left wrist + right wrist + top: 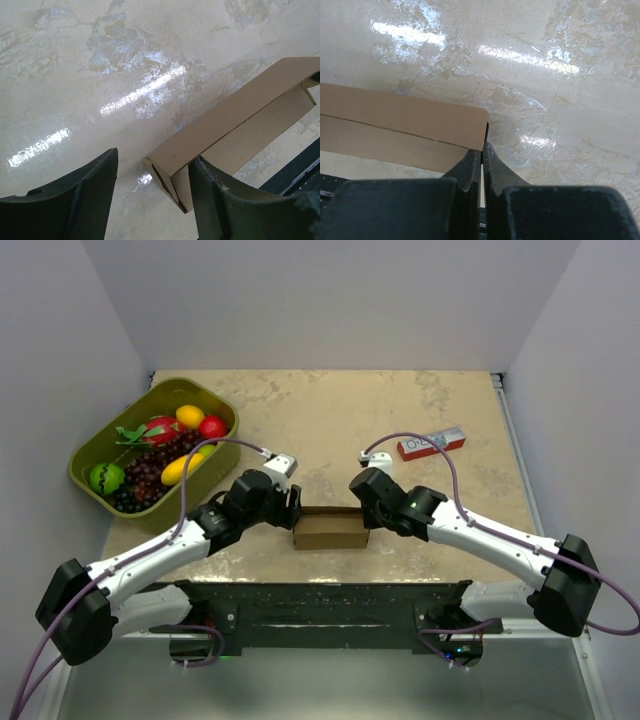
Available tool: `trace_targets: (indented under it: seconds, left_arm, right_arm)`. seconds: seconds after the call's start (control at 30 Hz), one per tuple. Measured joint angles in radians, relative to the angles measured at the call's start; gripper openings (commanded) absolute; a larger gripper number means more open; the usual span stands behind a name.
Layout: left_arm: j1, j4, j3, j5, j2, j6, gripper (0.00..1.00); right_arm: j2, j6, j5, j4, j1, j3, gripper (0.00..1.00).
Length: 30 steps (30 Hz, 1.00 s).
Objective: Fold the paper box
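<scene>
The paper box (pixel 330 529) is plain brown cardboard, a small open rectangular shape with upright walls, lying near the table's front edge between both grippers. My left gripper (pixel 293 510) is open at the box's left end. In the left wrist view the box's open end (pixel 172 175) lies between the fingers (pixel 220 200), close against the right one. My right gripper (pixel 362 515) is at the box's right end. In the right wrist view its jaws (pixel 483 150) are pressed together on a thin edge at the end of the box (pixel 405 122).
A green tray (pixel 88 487) holding fruit stands at the back left. A narrow red-and-white carton (pixel 430 443) lies at the back right. The black front rail (pixel 320 600) runs just below the box.
</scene>
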Motion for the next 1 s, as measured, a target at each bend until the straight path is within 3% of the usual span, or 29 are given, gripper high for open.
trace_targets:
  seconds: [0.13,0.47,1.0]
  left_arm:
    - [0.000,-0.019,0.003,-0.005,-0.034,-0.002,0.62]
    - [0.000,-0.039,0.005,0.005,-0.106,-0.036,0.37]
    - [0.000,-0.037,0.002,0.047,-0.096,-0.064,0.14]
  right_arm:
    - [0.001,0.001,0.009,0.001,0.001,0.000,0.00]
    - [0.003,0.002,0.014,0.001,0.007,0.000,0.00]
    - [0.008,0.019,0.040,0.002,0.019,0.000,0.00]
